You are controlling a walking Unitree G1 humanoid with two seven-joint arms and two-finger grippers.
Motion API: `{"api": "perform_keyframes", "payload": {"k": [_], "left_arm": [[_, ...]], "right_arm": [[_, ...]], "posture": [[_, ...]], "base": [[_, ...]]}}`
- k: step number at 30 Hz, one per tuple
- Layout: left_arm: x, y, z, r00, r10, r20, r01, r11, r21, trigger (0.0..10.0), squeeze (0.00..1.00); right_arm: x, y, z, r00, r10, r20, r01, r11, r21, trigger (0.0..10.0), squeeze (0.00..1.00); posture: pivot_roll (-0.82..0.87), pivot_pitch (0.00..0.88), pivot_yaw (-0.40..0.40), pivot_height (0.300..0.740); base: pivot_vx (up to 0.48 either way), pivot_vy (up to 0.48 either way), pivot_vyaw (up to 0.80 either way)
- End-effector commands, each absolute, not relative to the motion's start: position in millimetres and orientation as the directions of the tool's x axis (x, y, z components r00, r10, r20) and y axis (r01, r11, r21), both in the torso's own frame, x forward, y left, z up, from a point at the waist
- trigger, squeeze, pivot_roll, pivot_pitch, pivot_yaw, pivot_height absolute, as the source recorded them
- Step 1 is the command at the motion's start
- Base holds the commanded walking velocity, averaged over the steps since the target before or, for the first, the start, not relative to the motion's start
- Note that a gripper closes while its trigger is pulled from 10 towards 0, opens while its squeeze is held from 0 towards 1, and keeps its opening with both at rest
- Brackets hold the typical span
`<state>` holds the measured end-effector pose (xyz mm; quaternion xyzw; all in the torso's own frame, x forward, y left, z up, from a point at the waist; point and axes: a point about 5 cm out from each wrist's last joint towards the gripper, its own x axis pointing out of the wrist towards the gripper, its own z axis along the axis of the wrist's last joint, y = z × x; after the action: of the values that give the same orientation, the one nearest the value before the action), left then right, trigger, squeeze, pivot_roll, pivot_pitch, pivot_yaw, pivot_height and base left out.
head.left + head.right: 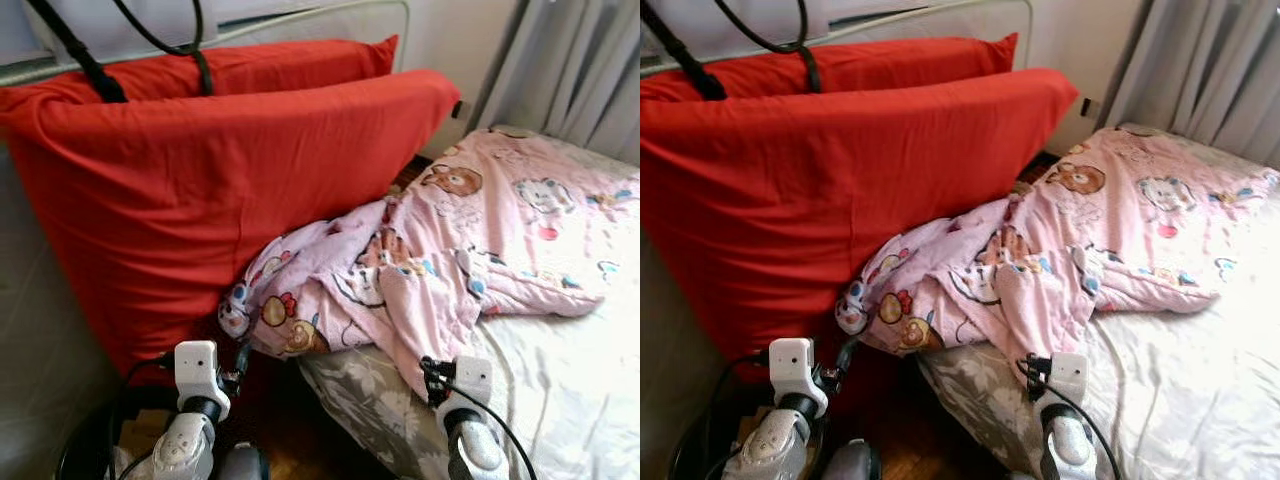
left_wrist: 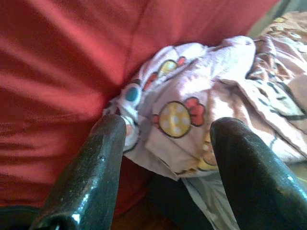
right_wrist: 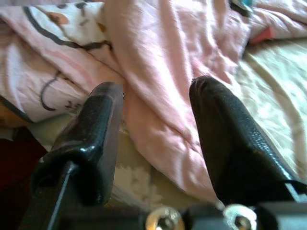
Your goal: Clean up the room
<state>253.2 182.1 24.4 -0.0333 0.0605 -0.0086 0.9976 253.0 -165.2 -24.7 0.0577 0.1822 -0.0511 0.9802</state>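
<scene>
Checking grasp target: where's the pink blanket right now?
In the head views, the pink blanket lies crumpled across the bed, its left end bunched against the red pillows, just ahead of both open grippers.

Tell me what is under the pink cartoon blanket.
The pink blanket lies crumpled on a pale floral sheet covering the bed, one end drooping off the edge beside the red pillow. Anything beneath its folds is hidden.

Both arms low and forward, wrists raised. Left gripper (image 2: 165, 143): two black fingers (image 2: 91, 177) spread wide apart, nothing between them. Right gripper (image 3: 156, 129): fingers (image 3: 230, 143) likewise parted, holding nothing. Left arm (image 1: 190, 430) and right arm (image 1: 470, 425) roughly level with each other.
</scene>
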Motion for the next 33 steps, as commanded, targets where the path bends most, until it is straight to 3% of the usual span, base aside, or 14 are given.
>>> {"api": "perform_keyframes", "payload": {"k": [1,11,17,26,27,33], "left_arm": [[252.8,180.4,25.3,0.992,-0.033,-0.123,0.025,0.998,-0.060,10.0,0.00],[252.5,181.7,25.8,0.992,-0.029,-0.122,0.022,0.998,-0.059,10.0,0.00],[252.3,181.4,25.7,0.992,-0.030,-0.123,0.023,0.998,-0.059,10.0,0.00],[251.3,180.8,26.3,0.991,-0.042,-0.129,0.035,0.997,-0.062,10.0,0.00],[250.9,180.8,26.7,0.990,-0.047,-0.129,0.039,0.997,-0.061,10.0,0.00],[252.8,181.9,29.4,0.990,-0.063,-0.129,0.057,0.997,-0.053,10.0,0.00]], "right_arm": [[254.7,-164.9,-24.4,0.925,-0.079,-0.371,0.122,0.988,0.094,10.0,0.00],[254.1,-164.3,-26.6,0.913,-0.099,-0.395,0.153,0.982,0.109,10.0,0.00],[252.8,-165.0,-28.4,0.907,-0.100,-0.408,0.159,0.981,0.113,10.0,0.00],[248.8,-168.5,-36.1,0.868,-0.085,-0.489,0.126,0.991,0.052,10.0,0.00],[248.8,-170.6,-37.1,0.859,-0.088,-0.505,0.128,0.991,0.045,10.0,1.00],[254.8,-180.8,-35.8,0.825,-0.124,-0.552,0.181,0.982,0.051,10.0,1.00]], "posture": [[0.01,0.019,-0.032,0.626],[0.01,0.019,-0.031,0.626],[0.01,0.019,-0.030,0.626],[0.02,0.041,-0.024,0.626],[0.02,0.054,-0.020,0.626],[0.04,0.084,-0.010,0.626]], "base": [[0.390,0.000,0.00],[0.398,0.000,0.00],[0.000,0.000,-0.57],[0.000,0.000,0.00],[0.000,0.000,0.00],[0.000,0.000,0.00]]}}
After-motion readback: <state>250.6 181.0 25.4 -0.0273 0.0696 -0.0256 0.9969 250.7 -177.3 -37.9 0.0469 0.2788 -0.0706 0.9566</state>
